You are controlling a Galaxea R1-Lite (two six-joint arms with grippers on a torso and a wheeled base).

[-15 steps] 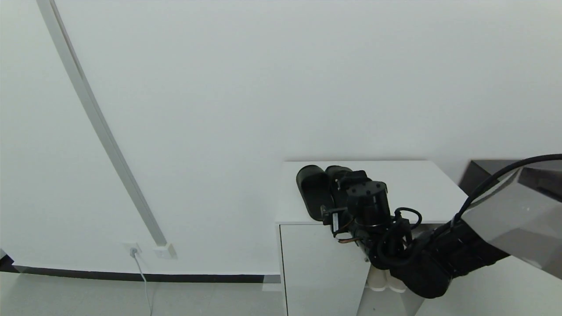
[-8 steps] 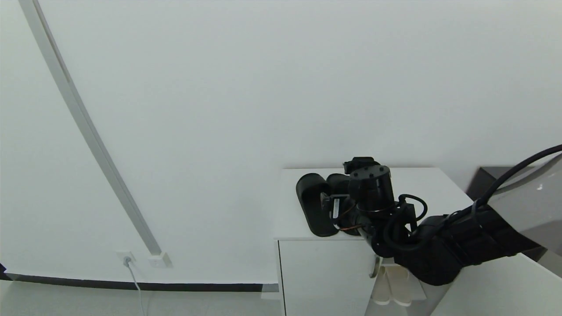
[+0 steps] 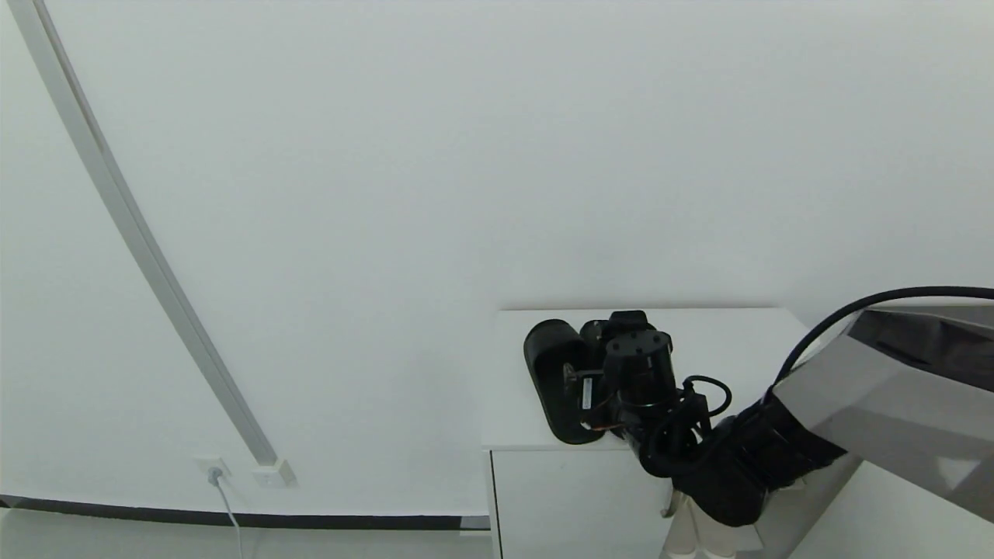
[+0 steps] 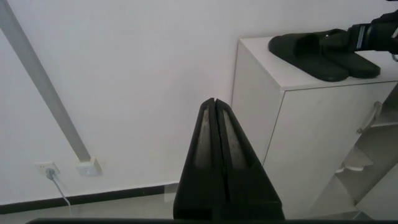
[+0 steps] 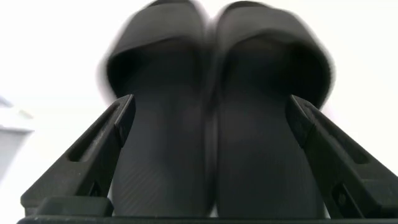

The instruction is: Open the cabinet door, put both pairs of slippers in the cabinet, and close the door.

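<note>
Straddling slippers (image 3: 553, 380) on cabinet (image 3: 730, 349) top, right gripper (image 5: 208, 112) spread wide, a finger each side; left gripper (image 4: 214, 109) clenched, empty.

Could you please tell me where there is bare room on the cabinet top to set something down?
The cabinet top is bare from the black slippers to its right edge, along the wall. A narrow strip is free left of the slippers. It is crowded at the slippers, which the open right tool straddles.
</note>
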